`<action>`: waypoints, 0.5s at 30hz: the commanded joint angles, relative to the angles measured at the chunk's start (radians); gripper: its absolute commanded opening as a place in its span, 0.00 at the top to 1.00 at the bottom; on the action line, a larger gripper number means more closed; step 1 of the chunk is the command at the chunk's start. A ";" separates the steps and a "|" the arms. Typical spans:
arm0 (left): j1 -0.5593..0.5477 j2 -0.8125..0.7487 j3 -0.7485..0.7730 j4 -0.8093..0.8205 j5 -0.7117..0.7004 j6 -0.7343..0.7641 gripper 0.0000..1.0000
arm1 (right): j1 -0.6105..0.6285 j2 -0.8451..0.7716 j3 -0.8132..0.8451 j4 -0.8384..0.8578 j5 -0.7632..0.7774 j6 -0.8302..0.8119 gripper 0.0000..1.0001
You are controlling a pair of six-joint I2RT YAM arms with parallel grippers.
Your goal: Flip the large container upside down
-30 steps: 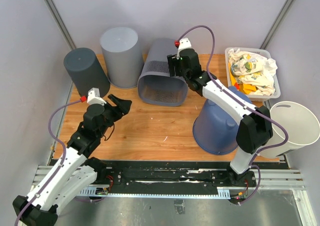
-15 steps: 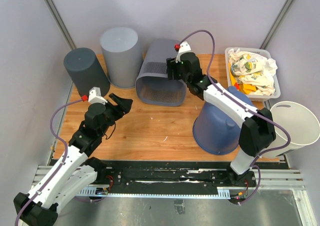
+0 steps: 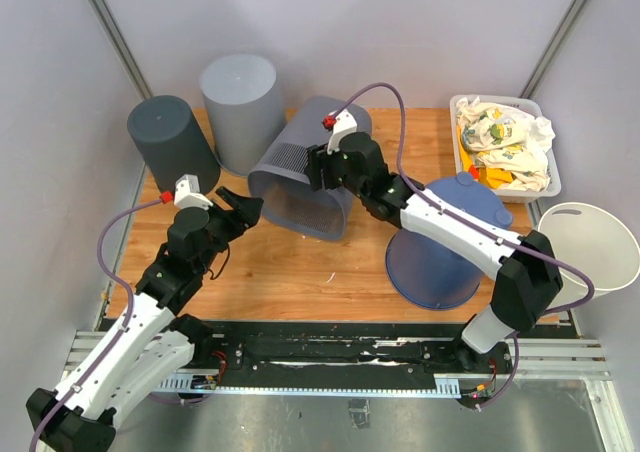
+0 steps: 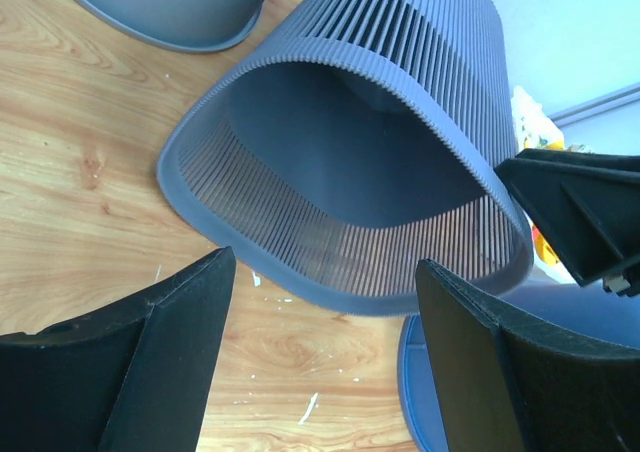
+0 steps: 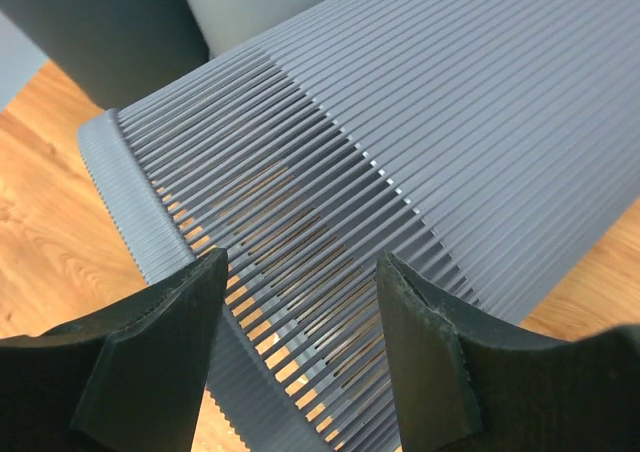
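Observation:
The large container [image 3: 290,177] is a grey-blue slatted basket lying on its side on the wooden table [image 3: 300,267], its mouth turned toward the near left. My right gripper [image 3: 318,167] is part shut over its upper slatted wall [image 5: 430,122], close behind the rim, fingers [image 5: 170,342] spread to either side with the slats just beyond them. My left gripper [image 3: 240,204] is open, well above the table just left of the mouth. In the left wrist view the open mouth [image 4: 340,142] faces that gripper [image 4: 325,264], a little apart from its fingers.
A dark grey bin [image 3: 170,142] and a light grey bin [image 3: 240,97] stand upside down at the back left. A blue bin [image 3: 445,242] stands upside down under my right arm. A white bin [image 3: 590,252] and a tray of cloths [image 3: 505,142] are at the right.
My right gripper has moved left and nearer along the slatted container. The container's mouth has swung left toward my left gripper. The left arm has barely moved.

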 commanded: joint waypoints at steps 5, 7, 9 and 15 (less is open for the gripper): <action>-0.001 -0.020 0.060 -0.062 -0.065 0.046 0.22 | 0.143 0.044 -0.007 -0.088 -0.085 0.046 0.39; -0.001 -0.041 0.075 -0.091 -0.082 0.050 0.21 | 0.175 0.071 0.018 -0.088 -0.090 0.046 0.39; -0.001 -0.069 0.085 -0.119 -0.100 0.056 0.21 | 0.201 0.098 0.051 -0.093 -0.091 0.043 0.39; -0.001 -0.136 0.099 -0.195 -0.135 0.060 0.21 | 0.223 0.125 0.113 -0.120 -0.075 0.028 0.39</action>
